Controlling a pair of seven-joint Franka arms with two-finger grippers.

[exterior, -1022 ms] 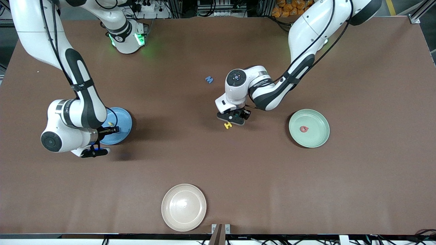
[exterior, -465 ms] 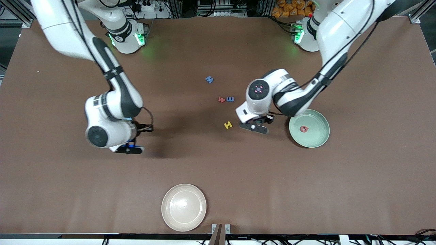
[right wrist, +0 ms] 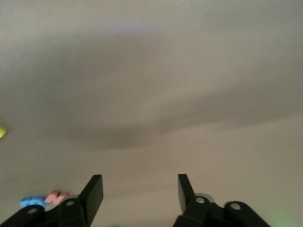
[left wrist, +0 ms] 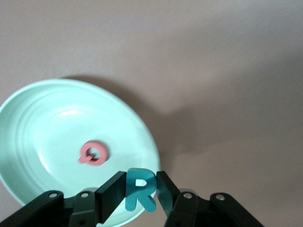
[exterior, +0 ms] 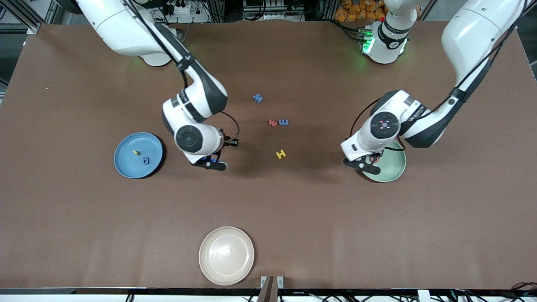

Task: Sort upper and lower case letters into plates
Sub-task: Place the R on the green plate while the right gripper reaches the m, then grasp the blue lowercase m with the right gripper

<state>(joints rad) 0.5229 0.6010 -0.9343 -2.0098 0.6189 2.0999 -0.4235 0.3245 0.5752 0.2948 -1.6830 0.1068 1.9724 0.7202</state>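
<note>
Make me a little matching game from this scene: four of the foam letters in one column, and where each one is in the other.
Letters:
1. teal R
2. pink Q
3. yellow H
4. blue a

Places:
A. in the blue plate
B. bare table
C. between the left gripper jaws
D. lying in the mint green plate

Pairs: 1-C, 2-D, 3-B, 4-A

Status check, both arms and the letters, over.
Left gripper shut on teal R over mint plate, red Q inside. Right gripper open, empty. Nothing blocking.
</note>
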